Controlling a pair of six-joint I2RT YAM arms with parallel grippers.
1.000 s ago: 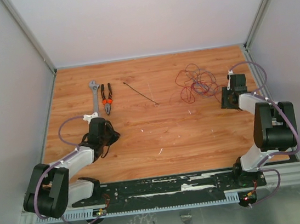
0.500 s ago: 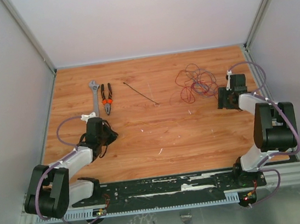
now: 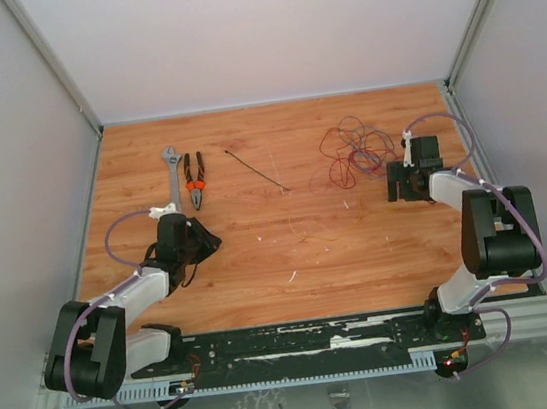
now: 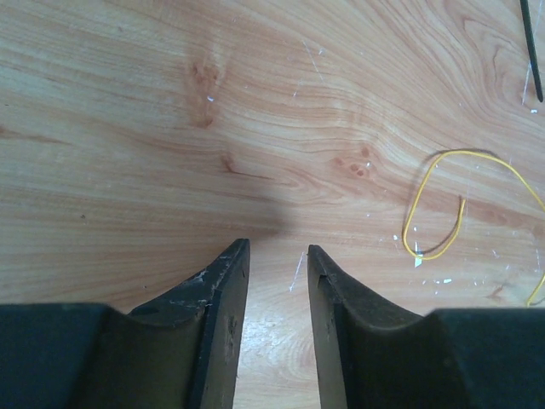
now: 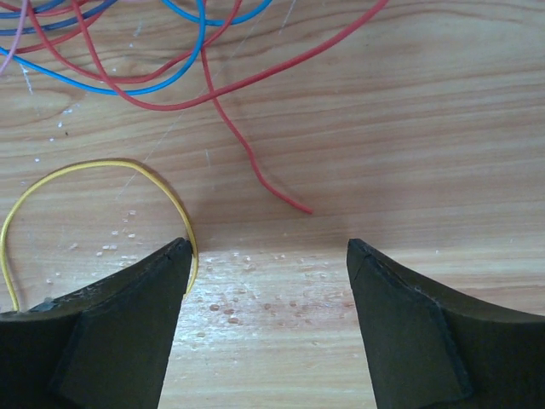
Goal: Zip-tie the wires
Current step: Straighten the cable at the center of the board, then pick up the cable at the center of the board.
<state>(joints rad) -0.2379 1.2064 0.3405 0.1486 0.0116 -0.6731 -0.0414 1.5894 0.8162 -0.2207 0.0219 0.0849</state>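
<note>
Two empty: my L end effector [image 4: 277,247] open a crack above tabletop [image 4: 153,119]; R end effector [image 5: 266,244] wide open, wires [image 3: 352,151] just ahead.

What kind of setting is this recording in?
Probably a lab robot workcell: a wood-grain table boxed in by plain white panels, with a wrench, pliers and loose wires laid out.

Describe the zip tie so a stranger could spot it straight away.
On the wooden table, look at the far half, between the pliers on the left and the wires on the right. The zip tie lies there alone, slanting. Unlike the tangled coloured wires and the bulkier pliers, it is one thin, straight, dark strip.
</note>
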